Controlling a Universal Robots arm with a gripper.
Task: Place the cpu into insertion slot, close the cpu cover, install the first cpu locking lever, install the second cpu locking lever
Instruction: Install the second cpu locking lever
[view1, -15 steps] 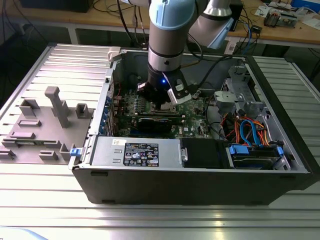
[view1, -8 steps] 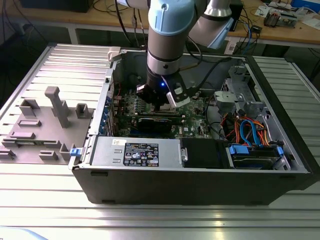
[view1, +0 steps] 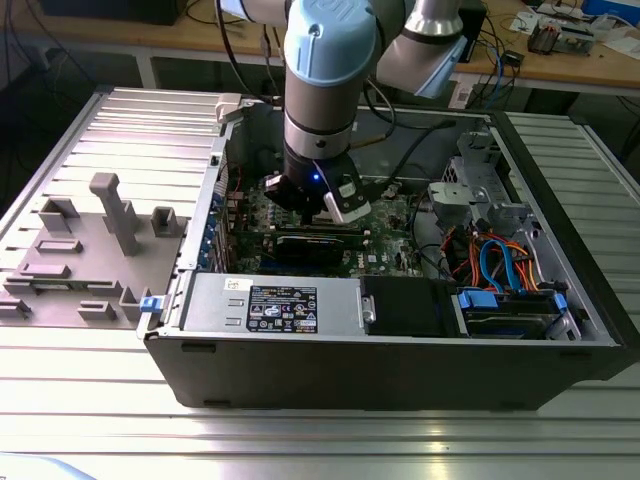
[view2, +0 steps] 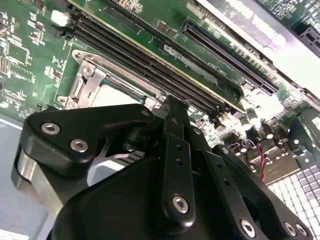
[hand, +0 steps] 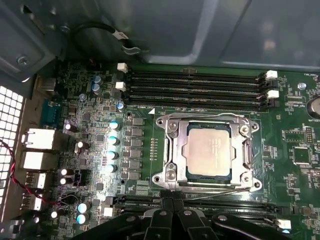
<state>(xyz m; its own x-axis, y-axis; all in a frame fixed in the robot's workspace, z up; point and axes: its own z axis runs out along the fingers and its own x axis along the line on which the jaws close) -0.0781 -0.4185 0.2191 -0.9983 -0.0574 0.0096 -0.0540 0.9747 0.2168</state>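
now, in the exterior view, the robot arm (view1: 330, 60) reaches down into an open computer case (view1: 400, 370) that lies on a ribbed metal table (view1: 300, 440). the gripper (view1: 335, 205) hangs low over the green board (view1: 390, 235), near the middle of the case. a small blue light glows on the wrist. a grey tray with blocks (view1: 90, 250) sits on the table at the exterior view's left, just beside the case. orange and blue cables (view1: 500, 265) lie inside the case at the exterior view's right. a wooden bench (view1: 560, 50) stands far behind.

in the second wrist view, the gripper (view2: 172, 102) is seen from very close. its black fingers (view2: 175, 150) are pressed together into one thin tip, so it is closed and holds nothing. the tip is just beside the insertion slot (view2: 82, 75), whose silver rim peeks out past the black gripper body. long black memory slots (view2: 150, 55) run across the green board next to it.

in the first wrist view, the cpu (hand: 209, 150) lies flat inside the insertion slot (hand: 207, 150). the cpu cover (hand: 245, 147) is down around the chip, so the grey top shows through its square window. a thin wire lever (hand: 225, 191) runs along the edge of the slot closest to the gripper. the gripper's (hand: 172, 200) tip sits near that edge. four memory slots (hand: 195, 90) lie on the far side of the slot.
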